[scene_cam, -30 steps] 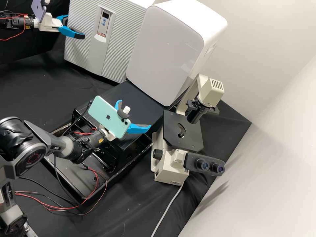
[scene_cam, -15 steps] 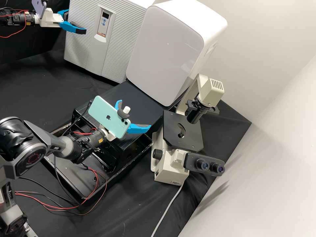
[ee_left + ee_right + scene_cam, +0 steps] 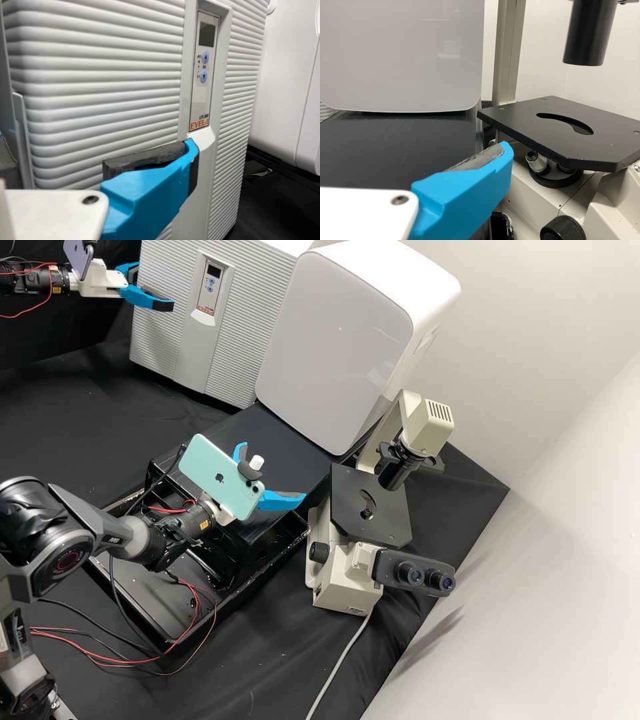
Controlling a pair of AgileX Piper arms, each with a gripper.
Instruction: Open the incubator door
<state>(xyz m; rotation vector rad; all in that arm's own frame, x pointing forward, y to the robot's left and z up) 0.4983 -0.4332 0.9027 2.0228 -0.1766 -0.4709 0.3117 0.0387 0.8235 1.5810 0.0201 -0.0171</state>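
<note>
The grey-white incubator [image 3: 233, 340] stands at the back left, its ribbed front door [image 3: 100, 90] closed. At its left side is my left gripper [image 3: 155, 288], open, one finger in front of the door and the other by the side edge. In the left wrist view, the left gripper [image 3: 97, 150] has its near finger across the ribs below the control panel [image 3: 204, 75]; whether it touches cannot be told. My right gripper [image 3: 272, 472] is open over the black stand, holding nothing. The right wrist view shows the right gripper [image 3: 420, 160] beside the microscope stage.
A large white box-shaped device [image 3: 340, 347] stands right of the incubator. The microscope [image 3: 370, 507] is right of the right gripper. Beneath that gripper are a black stand [image 3: 267, 433] and a tray [image 3: 150, 600]. Red and black cables hang near the right arm.
My left gripper has shifted slightly up and to the right in the high view, mostly in the first half second. The right arm has kept still, and the door looks unchanged.
</note>
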